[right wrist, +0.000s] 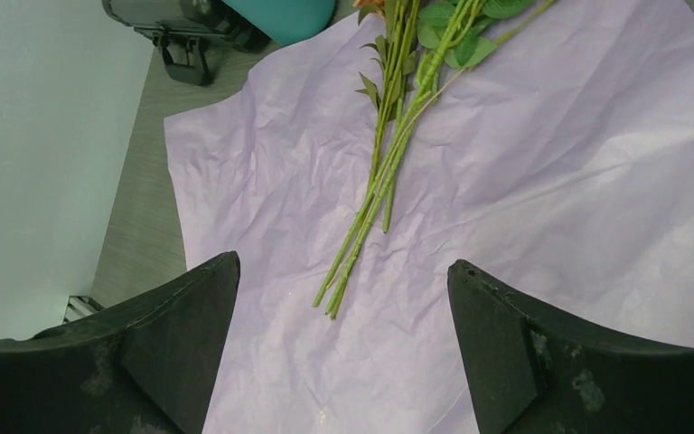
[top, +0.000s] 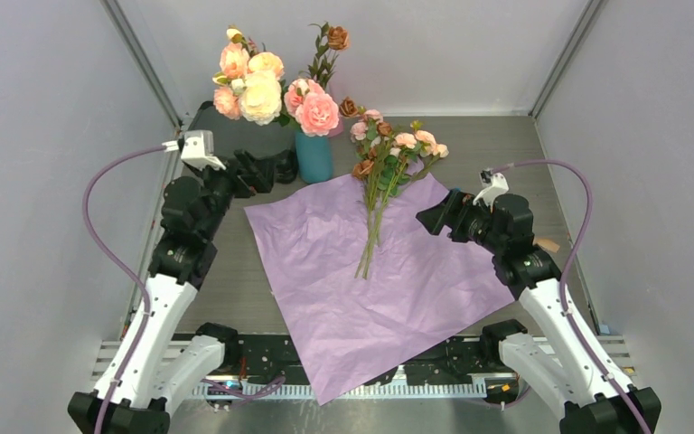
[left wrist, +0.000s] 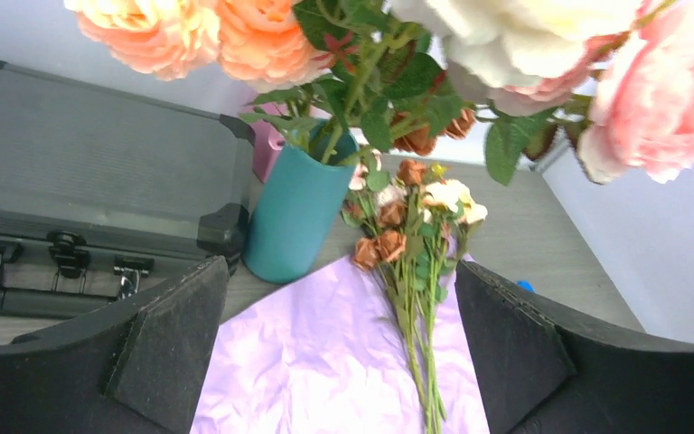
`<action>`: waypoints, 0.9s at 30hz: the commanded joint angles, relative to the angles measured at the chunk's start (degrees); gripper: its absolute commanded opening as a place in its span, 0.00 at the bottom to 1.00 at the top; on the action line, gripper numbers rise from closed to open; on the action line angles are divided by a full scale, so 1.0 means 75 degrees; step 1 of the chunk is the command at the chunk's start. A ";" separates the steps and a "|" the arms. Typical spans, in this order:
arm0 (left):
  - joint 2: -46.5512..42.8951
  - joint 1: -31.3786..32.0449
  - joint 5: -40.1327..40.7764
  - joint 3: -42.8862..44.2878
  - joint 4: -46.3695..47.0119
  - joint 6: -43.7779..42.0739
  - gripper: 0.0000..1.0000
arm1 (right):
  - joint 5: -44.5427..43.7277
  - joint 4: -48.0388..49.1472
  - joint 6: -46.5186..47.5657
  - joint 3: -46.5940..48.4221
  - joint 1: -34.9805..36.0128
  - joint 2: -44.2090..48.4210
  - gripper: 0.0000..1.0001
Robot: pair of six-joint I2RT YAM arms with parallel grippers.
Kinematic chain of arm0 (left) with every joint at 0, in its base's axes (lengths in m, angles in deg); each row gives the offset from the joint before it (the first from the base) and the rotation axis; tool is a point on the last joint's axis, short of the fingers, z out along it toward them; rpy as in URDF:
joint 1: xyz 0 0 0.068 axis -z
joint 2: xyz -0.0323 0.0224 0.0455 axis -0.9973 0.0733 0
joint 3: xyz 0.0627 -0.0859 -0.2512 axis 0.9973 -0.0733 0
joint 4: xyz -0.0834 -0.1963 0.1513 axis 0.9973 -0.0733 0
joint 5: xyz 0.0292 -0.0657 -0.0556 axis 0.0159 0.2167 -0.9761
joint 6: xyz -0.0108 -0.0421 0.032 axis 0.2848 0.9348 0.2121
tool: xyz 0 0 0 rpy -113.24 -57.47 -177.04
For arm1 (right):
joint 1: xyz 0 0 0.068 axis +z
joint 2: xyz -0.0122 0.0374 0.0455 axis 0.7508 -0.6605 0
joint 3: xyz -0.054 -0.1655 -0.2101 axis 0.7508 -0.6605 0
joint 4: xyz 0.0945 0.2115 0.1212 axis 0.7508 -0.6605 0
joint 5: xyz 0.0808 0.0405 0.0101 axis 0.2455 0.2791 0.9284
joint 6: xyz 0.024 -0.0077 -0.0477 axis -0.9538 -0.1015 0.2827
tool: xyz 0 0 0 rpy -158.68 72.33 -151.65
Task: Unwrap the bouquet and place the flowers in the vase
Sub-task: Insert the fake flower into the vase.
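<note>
The pink-lilac paper [top: 361, 289] lies spread flat on the table. On it lie the flowers [top: 384, 167], small pink, cream and brown roses with their heads toward the back and their stems [right wrist: 379, 190] pointing to the near side. The teal vase [top: 314, 158] stands at the paper's far left corner, holding big peach roses and a thin sprig with a brown rose [top: 336, 38]. My left gripper [top: 276, 167] hangs open just left of the vase [left wrist: 294, 217], holding nothing. My right gripper [top: 429, 220] is open and empty, right of the stems and above the paper [right wrist: 551, 181].
A black carrying case [left wrist: 90, 172] lies at the back left behind the left arm. A pink object [left wrist: 267, 149] stands behind the vase. A small tan thing [top: 547, 244] lies by the right arm. Grey walls close in both sides.
</note>
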 commanded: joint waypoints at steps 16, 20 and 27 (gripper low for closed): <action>0.0003 0.0017 -0.1788 0.0581 -0.3762 -0.1654 1.00 | -0.0536 0.2067 -0.2388 -0.0213 0.0108 -0.2794 0.68; 0.0165 0.0017 -0.2235 0.0534 -0.3714 -0.1371 0.99 | -0.0895 0.3460 -0.2909 -0.0273 0.0212 -0.3894 0.63; 0.0021 0.0055 -0.1898 0.0525 -0.3830 -0.1396 0.97 | -0.1739 0.5492 -0.3642 -0.0062 0.0283 -0.5817 0.61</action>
